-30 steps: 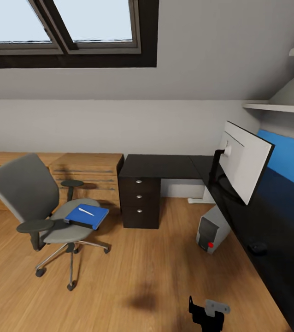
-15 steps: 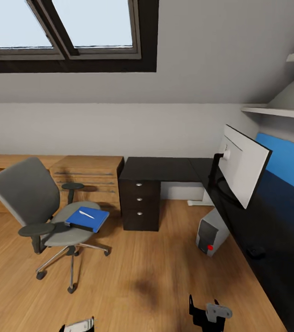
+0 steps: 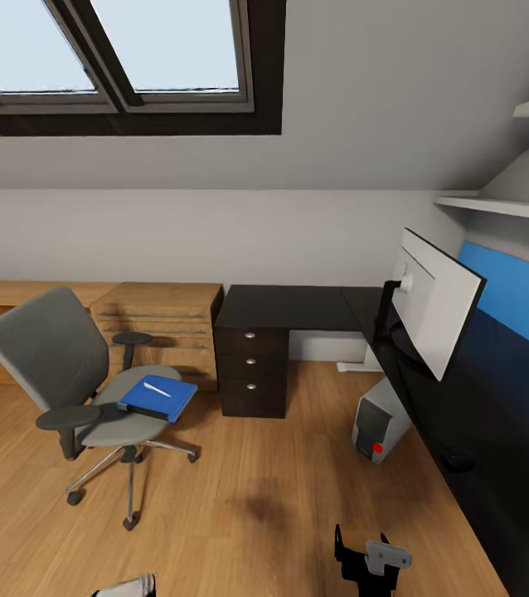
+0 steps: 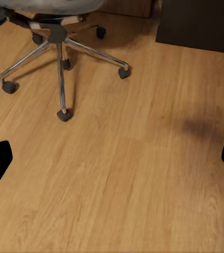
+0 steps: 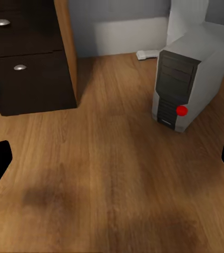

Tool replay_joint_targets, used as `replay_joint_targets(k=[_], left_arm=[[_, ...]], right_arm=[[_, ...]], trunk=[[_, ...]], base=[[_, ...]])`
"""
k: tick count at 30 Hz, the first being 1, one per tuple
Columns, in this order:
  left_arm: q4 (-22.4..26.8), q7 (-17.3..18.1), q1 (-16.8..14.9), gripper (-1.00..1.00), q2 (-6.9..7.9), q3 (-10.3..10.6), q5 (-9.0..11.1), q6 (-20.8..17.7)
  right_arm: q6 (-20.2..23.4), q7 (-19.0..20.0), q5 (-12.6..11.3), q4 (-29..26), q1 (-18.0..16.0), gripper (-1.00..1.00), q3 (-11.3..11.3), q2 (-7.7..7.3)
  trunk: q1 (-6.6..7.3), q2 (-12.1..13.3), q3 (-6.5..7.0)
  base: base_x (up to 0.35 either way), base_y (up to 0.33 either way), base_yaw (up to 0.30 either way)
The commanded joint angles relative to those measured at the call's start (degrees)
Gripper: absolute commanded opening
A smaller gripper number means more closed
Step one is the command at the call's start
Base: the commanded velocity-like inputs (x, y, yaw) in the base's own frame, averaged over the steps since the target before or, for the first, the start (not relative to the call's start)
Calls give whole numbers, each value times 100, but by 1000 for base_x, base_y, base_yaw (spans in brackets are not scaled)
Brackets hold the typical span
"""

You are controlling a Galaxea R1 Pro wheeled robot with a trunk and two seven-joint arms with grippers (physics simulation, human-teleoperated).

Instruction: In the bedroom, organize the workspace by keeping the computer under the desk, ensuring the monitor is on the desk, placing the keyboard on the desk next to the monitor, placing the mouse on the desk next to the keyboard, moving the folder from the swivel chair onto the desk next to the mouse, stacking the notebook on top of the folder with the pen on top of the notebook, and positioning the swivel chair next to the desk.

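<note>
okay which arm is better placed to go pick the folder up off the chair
Left, probably. The folder lies on the chair at the robot's left, and the left tool already faces the chair's base. The right tool faces the computer.

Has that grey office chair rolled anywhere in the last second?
No. The swivel chair keeps its spot beside the wooden drawer unit; the slight shift in the picture is the head camera moving.

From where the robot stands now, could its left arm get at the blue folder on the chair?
Probably not yet. The left claw hangs open over bare floor, and the folder lies on the chair seat across open floor; nothing blocks the way.
</note>
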State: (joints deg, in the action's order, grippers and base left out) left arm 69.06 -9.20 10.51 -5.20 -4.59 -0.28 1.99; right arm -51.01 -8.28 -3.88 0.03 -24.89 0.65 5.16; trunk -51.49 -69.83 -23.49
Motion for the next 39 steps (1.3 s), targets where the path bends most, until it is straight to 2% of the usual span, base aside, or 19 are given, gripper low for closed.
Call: replay_joint_targets(k=[1,2,4,5,6,7,8,11,13,16,17,21,25,31,39], left_arm=[[2046,-9,-28,100,-101,199,403,-3076],[2124,-12,-98,100,-167,207,458,-3181],[2173,-15,-190,100,-230,213,493,-3255],[2204,-17,-266,100,-273,216,516,-3303],[2213,-18,-293,100,-290,217,524,-3321],[2222,-19,-335,100,-315,216,538,-3344],[2212,-20,-362,100,-330,218,546,-3355],[2126,-17,-395,100,-343,216,550,-3354],[2086,-10,-403,100,-342,212,552,-3349],[2038,-3,-414,100,-338,207,549,-3334],[2022,0,-418,100,-330,206,548,-3325],[1988,3,-423,100,-318,200,547,-3315],[1963,0,-425,100,-316,200,545,-3306],[1872,-2,-427,100,-318,203,538,-3256],[1813,5,-427,100,-316,204,538,-3095]], right_arm=[[2620,-829,17,-3178,35,100,-4,420],[3477,-938,27,-4025,147,100,-4,431],[4381,-1006,31,-4914,324,100,-4,438],[5261,-1046,23,-5809,522,100,-7,441],[5666,-1060,15,-6245,622,100,-8,441],[6354,-1080,-14,-7041,798,100,-11,441],[6849,-1097,-73,-7643,932,100,-16,437],[7390,-1112,-182,-8200,1082,100,-40,416],[7510,-1116,-207,-8157,1118,100,-55,382],[7585,-1127,-220,-7719,1151,100,-71,222],[7541,-1132,-222,-7545,1158,100,-73,117],[7383,-1148,-225,-7365,1165,100,-82,-57],[7268,-1187,-226,-7290,1168,100,-207,-263],[7219,-1352,-227,-7270,1170,100,-525,-421],[7204,-1428,-227,-7271,1170,100,-802,-603]], trunk=[[22,38,13],[44,78,31],[88,159,67],[110,199,85],[132,239,103],[154,279,121],[176,319,139],[176,319,139],[176,319,139],[176,319,139],[176,319,139],[176,319,139],[176,319,139],[176,319,139],[176,319,139]], base=[[0,0,0],[0,0,0],[0,0,0],[0,0,0],[0,0,0],[0,0,0],[0,0,0],[0,0,0],[0,0,0],[0,0,0],[0,0,0],[0,0,0],[0,-21,0],[0,-183,0],[0,-254,0]])
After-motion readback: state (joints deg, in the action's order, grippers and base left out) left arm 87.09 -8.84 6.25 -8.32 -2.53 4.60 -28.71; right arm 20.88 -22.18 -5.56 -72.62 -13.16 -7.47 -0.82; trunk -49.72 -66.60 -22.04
